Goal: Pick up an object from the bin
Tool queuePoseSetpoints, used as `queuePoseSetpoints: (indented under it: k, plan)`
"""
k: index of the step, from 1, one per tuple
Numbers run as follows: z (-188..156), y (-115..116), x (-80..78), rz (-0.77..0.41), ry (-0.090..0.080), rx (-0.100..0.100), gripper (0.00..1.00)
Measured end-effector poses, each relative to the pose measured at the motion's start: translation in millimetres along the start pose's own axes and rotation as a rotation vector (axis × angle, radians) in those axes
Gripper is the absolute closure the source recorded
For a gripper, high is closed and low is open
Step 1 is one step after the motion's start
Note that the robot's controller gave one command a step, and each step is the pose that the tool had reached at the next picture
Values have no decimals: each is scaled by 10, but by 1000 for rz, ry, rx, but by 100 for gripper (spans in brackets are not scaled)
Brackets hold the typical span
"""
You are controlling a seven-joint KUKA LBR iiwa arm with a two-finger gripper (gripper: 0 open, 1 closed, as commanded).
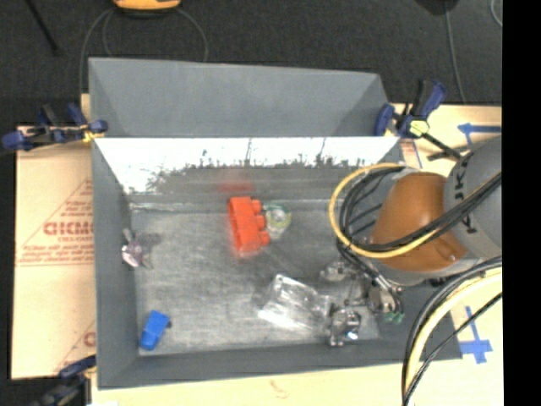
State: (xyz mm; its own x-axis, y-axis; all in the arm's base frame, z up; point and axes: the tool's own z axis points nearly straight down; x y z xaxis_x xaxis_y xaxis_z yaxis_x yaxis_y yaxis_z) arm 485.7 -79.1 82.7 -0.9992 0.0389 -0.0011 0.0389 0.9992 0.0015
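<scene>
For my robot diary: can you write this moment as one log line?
gripper | down at right end of bin | beside clear plastic piece | orange block mid-bin

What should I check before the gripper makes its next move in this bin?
1. Gripper is inside the bin, near its front right corner: ok.
2. Clear plastic piece lies right beside the gripper: ok.
3. Whether the gripper holds anything: cannot tell.
4. Orange block and blue piece lie well away from the gripper: ok.
5. Clearance from the front wall: not ok, it looks tight.
</scene>
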Motion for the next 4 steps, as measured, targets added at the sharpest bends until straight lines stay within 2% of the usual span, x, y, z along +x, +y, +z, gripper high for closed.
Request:
queuePoseSetpoints:
  k: [1,2,3,4]
  plan:
    - [82,399,-68,-4,-5,7,0]
    - [55,396,-106,-7,-20,6,100]
    - [77,-403,-124,-26,-14,0,100]
    - [98,-387,-100,-33,-6,0,0]
